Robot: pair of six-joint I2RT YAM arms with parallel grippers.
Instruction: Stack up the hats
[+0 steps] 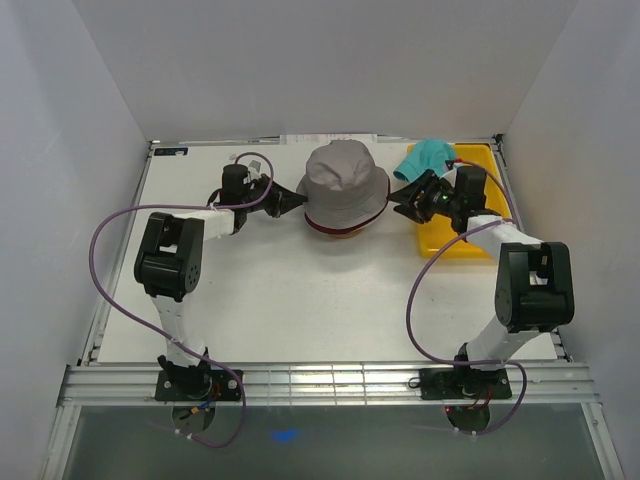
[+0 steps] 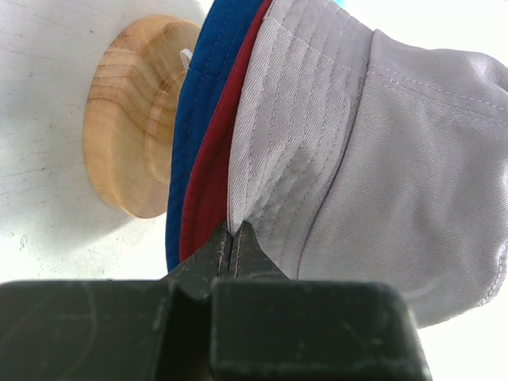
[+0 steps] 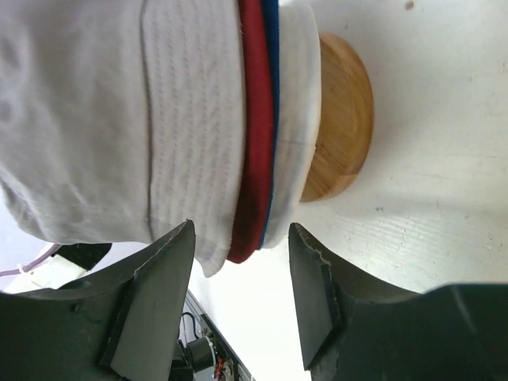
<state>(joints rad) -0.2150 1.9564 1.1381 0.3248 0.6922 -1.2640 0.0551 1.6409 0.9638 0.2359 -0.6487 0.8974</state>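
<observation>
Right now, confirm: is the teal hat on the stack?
No; the teal hat lies on the yellow tray, apart from the grey hat.

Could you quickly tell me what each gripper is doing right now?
Left gripper: closed on the grey hat's brim.
Right gripper: open, holding nothing.

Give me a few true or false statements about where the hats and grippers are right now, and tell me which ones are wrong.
The light grey hat is topmost on the wooden stand. True.
The teal hat is already on the stack. False: it lies on the yellow tray, apart from the stack.
The right gripper is open, a finger on either side of the brims. True.
The dark red hat sits under the royal blue hat. False: red lies between blue below and grey above.
</observation>
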